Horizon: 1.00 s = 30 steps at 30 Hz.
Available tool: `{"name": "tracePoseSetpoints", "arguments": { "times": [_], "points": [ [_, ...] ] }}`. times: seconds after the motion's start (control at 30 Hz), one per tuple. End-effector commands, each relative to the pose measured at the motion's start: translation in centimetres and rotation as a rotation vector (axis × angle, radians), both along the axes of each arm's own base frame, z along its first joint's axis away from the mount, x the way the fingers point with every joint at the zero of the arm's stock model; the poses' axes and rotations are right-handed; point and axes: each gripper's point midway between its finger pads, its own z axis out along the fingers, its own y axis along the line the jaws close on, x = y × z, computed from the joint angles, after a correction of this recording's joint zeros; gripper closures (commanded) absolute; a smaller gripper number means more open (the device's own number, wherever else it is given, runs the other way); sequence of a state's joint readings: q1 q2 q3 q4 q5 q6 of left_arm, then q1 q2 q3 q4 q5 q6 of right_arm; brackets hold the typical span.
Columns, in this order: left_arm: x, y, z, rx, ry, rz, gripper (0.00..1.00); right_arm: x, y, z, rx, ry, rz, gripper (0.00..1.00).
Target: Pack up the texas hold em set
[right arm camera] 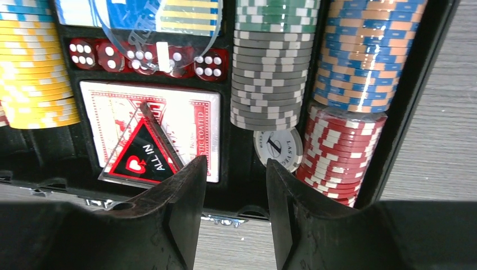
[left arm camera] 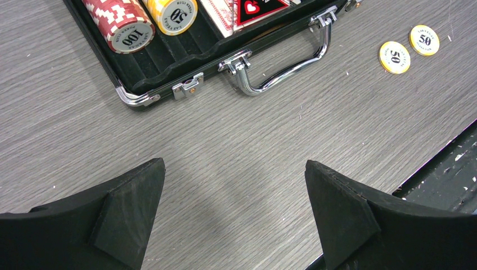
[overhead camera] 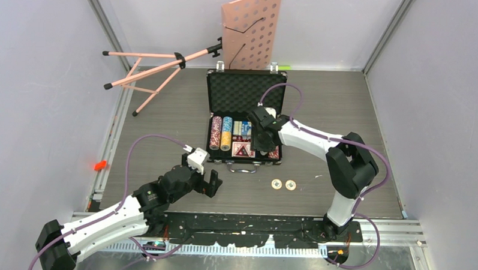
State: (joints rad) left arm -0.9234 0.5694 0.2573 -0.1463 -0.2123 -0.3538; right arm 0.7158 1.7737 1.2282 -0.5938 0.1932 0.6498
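Black ribbed briefcase point(overhead camera: 238, 96) lies open just ahead of the left gripper point(left arm camera: 233, 169), which is spread wide and empty over bare worktop point(left arm camera: 225, 129). The right gripper point(right arm camera: 233, 163), half spread and pinching nothing, hovers over the chip rows at the case's near wall. Two yellow chips point(left arm camera: 395, 57), ahead and to the right of the left gripper, look hard, slick and thin, best nipped across the rim, and the loaded case is likely heavy and stiff; pale walls point(overhead camera: 40, 74) close in the grey wood-grain surface.
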Motion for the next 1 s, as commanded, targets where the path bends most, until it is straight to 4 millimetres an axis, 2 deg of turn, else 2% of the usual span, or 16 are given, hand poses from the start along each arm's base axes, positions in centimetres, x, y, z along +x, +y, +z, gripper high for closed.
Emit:
{"name": "tracePoseSetpoints", "arguments": {
  "times": [0.0, 0.2, 0.33, 0.47, 0.6, 0.97],
  "points": [
    [0.5, -0.7, 1.8, -0.042, -0.050, -0.009, 0.01, 0.8, 1.2, 0.6, 0.069, -0.018, -0.004, 0.51],
    [0.5, -0.7, 1.8, -0.041, -0.050, -0.009, 0.01, 0.8, 0.7, 1.2, 0.051, -0.031, -0.008, 0.52],
    [0.5, -0.7, 1.8, -0.041, -0.050, -0.009, 0.01, 0.0, -0.2, 1.0, 0.007, 0.004, -0.023, 0.59],
    [0.5, -0.7, 1.8, -0.041, -0.050, -0.009, 0.01, -1.0, -1.6, 0.0, -0.039, 0.024, -0.048, 0.74],
    [0.5, -0.7, 1.8, -0.042, -0.051, -0.008, 0.01, -1.3, -2.5, -0.1, -0.067, 0.020, -0.059, 0.97],
    [0.6, -0.7, 1.7, -0.040, -0.048, -0.004, 0.01, -0.5, -4.6, -0.2, -0.206, -0.018, -0.042, 1.00]
  ]
}}
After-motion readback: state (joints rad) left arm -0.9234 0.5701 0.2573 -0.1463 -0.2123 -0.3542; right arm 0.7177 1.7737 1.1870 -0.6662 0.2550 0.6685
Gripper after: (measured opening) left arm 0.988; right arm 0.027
